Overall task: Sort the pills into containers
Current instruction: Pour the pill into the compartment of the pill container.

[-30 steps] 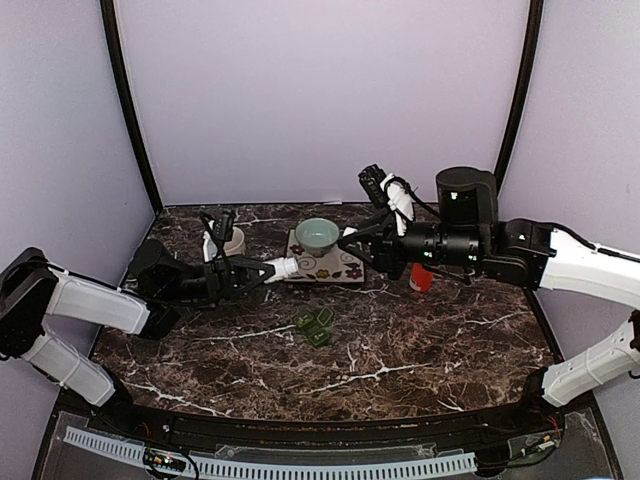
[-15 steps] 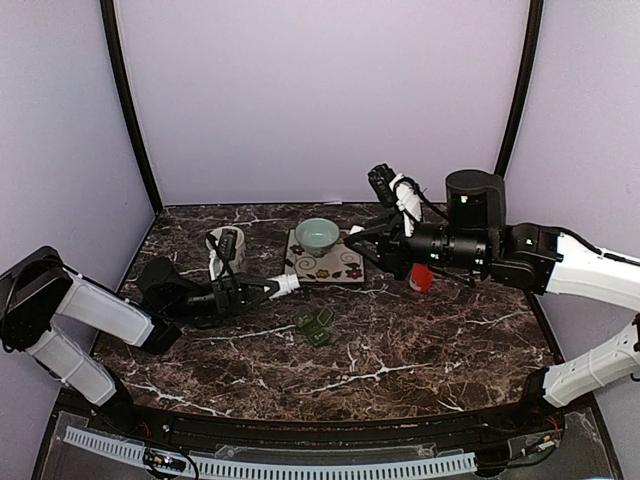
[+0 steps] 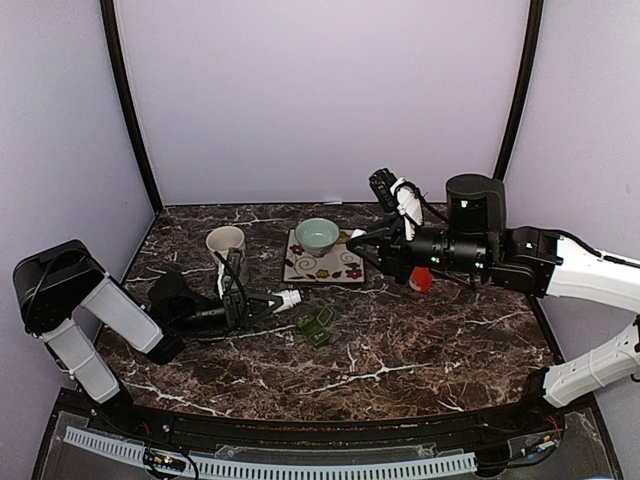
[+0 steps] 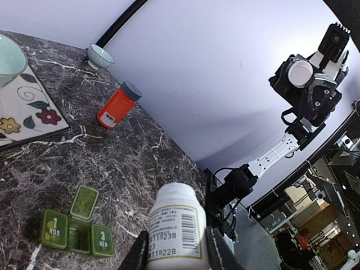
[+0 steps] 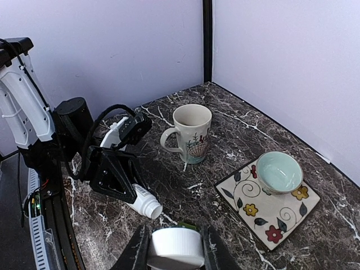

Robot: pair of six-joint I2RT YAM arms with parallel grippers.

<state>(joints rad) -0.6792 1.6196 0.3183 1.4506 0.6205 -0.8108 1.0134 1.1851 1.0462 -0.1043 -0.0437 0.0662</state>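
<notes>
Pill box (image 3: 314, 327), middle lid open, mid surface (image 3: 420, 340); left pincer (image 3: 265, 302), clamped on white bottle (image 3: 285, 297), has come from plate (image 3: 340, 270) to near it, likely to pour; right pincer (image 5: 175, 259) grips cap (image 5: 176, 243).

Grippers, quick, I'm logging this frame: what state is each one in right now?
Left gripper: shut on the white pill bottle.
Right gripper: shut on the white cap.
</notes>
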